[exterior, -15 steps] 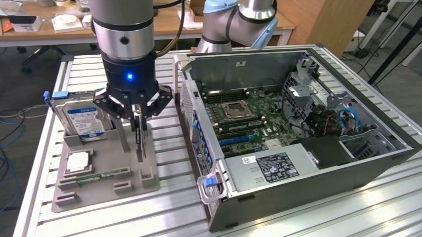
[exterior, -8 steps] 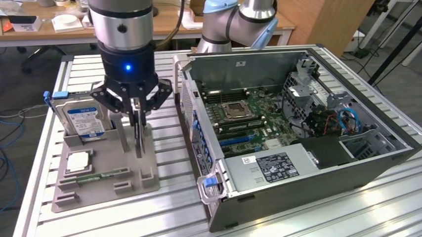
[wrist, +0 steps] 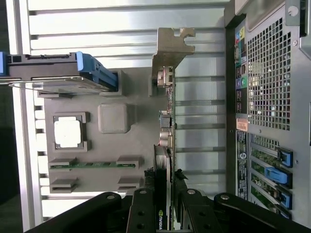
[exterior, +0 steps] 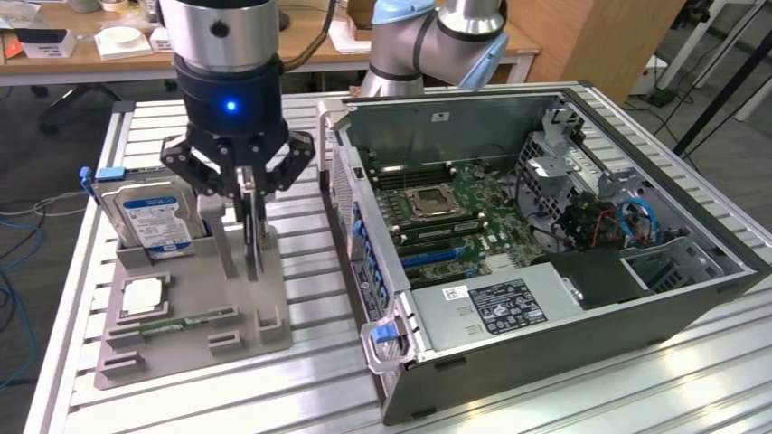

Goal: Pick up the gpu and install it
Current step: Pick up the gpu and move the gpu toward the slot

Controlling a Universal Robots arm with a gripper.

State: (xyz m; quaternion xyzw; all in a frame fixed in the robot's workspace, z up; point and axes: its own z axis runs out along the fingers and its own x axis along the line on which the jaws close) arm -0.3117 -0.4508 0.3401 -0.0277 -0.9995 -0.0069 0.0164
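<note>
Your counter (exterior: 675, 398) is a pale metal top made of long ribbed slats. Two things rest directly on it: a grey moulded parts holder (exterior: 169, 348) toward the exterior view's left, and an open computer case (exterior: 567, 362) lying on its side toward the exterior view's right. They sit just beside each other, with a narrow strip of bare slats between them.

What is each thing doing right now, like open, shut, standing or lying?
claw: shut on the graphics card
graphics card: upright on edge, gripped
hard drive: standing in the gray holder
chip: lying flat in the gray holder
computer case: on its side, open
</note>
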